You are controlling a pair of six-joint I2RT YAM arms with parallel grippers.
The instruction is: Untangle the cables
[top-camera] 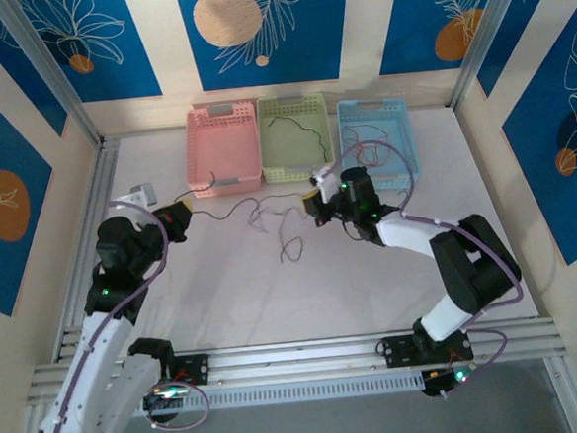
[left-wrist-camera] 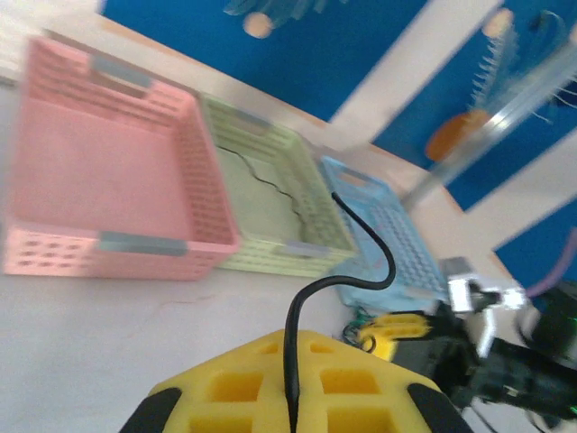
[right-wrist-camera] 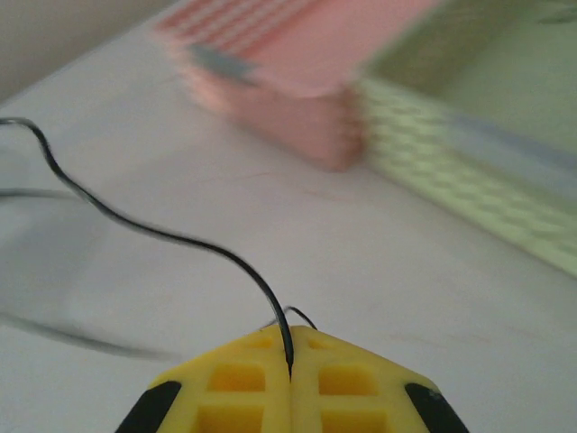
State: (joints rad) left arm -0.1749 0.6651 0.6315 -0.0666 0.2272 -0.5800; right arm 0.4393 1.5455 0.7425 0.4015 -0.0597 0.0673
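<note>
Well, I saw left gripper point(left-wrist-camera: 290, 383) clamped tight on black cable point(left-wrist-camera: 290, 336). Right gripper point(right-wrist-camera: 289, 361) squeezed black cable too. Cable ran between them, across white table point(top-camera: 353, 291), in front of pink basket point(top-camera: 222, 147). Other cables point(top-camera: 289, 246) lay loose on table between both arms.

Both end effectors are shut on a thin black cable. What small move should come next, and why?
Probably draw the right end effector slowly away from the left end effector. Each pinches the black cable, and in the top view it runs slack from the left one into a loose clump of wires, so a gentle pull may slide it free.
</note>
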